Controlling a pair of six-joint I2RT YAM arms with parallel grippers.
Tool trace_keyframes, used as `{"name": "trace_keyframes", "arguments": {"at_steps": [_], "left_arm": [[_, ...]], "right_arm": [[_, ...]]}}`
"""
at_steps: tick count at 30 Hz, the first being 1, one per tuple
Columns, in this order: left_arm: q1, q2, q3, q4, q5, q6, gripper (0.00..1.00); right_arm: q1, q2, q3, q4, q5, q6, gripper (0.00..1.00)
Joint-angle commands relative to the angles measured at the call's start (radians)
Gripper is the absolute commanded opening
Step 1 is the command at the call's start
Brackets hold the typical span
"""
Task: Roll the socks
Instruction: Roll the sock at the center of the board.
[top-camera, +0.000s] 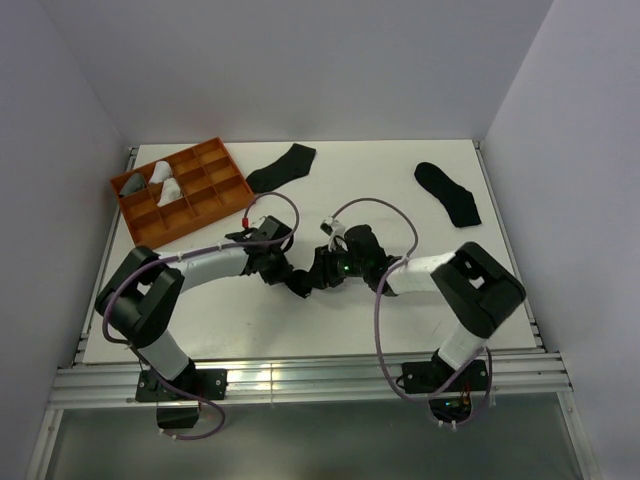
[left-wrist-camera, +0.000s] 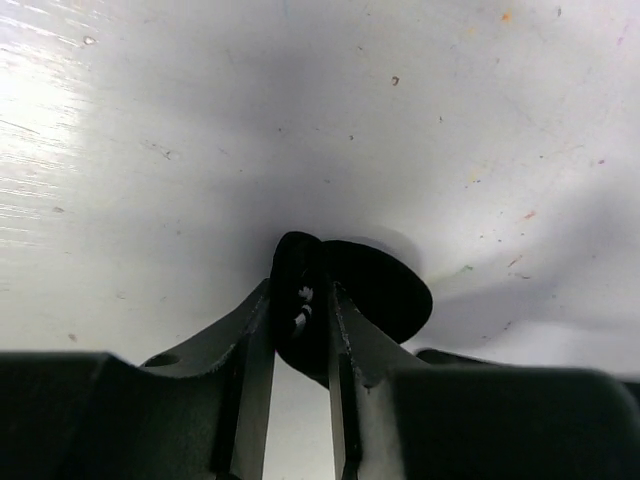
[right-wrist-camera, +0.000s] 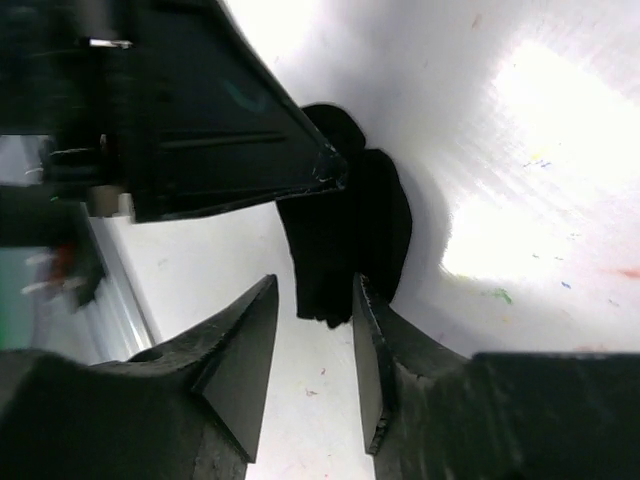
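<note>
I'm midway through rolling one sock, and it looks like a hand-over. The left gripper (left-wrist-camera: 302, 292) is closed to a narrow gap with the black sock (left-wrist-camera: 372, 290) pinched between its fingers; the bundle bulges out past the tips and to their right. The right gripper (right-wrist-camera: 315, 290) is parted and holds nothing. The same sock sits just ahead of its fingertips, close against the right-hand one, though I cannot tell if they touch.

As I judge it, the next move calls for the right jaws to come in and take the loose end, or tuck the cuff over, while the left hand keeps the bundle tight.

From above, both tools and the sock merge into one dark mass, so I cannot say how far the roll has got. The left tool blocks the upper left of the right wrist view. Two flat socks (top-camera: 282, 166) (top-camera: 448, 193) lie well beyond both tools, and the orange tray (top-camera: 215, 185) sits far off to the left.
</note>
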Motion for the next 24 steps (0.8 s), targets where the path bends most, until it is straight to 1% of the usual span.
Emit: {"name": "trace_keyframes", "arguments": {"at_steps": [1,2,4,5,6,8,11,15,21,22,24], "left_arm": [[-0.003,0.046,0.037,-0.193,-0.071,0.094,0.28],[-0.003,0.053,0.063,-0.218,-0.071,0.103,0.28],[-0.003,0.076,0.087,-0.242,-0.071,0.125,0.29],[-0.001,0.082,0.106,-0.261,-0.071,0.129,0.29],[-0.003,0.092,0.115,-0.267,-0.069,0.138,0.29],[-0.003,0.099,0.133,-0.281,-0.068,0.146,0.3],[-0.003,0.113,0.149,-0.285,-0.057,0.157,0.31],[-0.003,0.121,0.147,-0.285,-0.051,0.16,0.3],[-0.003,0.122,0.146,-0.273,-0.033,0.166,0.31],[-0.003,0.122,0.146,-0.269,-0.026,0.166,0.31],[-0.001,0.121,0.144,-0.264,-0.022,0.169,0.31]], "right_arm": [[0.067,-0.141,-0.025,-0.09,0.317,-0.154,0.44],[0.11,-0.159,-0.026,-0.104,0.419,-0.17,0.45],[0.153,-0.192,-0.019,-0.138,0.512,-0.222,0.46],[0.199,-0.195,-0.005,-0.148,0.55,-0.237,0.47],[0.224,-0.195,0.006,-0.168,0.629,-0.257,0.47],[0.296,-0.181,0.035,-0.19,0.691,-0.299,0.47],[0.359,-0.127,0.076,-0.207,0.754,-0.334,0.47],[0.413,-0.057,0.101,-0.201,0.846,-0.377,0.47],[0.453,0.015,0.144,-0.222,0.9,-0.415,0.47],[0.46,0.025,0.147,-0.224,0.908,-0.418,0.46],[0.469,0.054,0.164,-0.242,0.923,-0.421,0.39]]}}
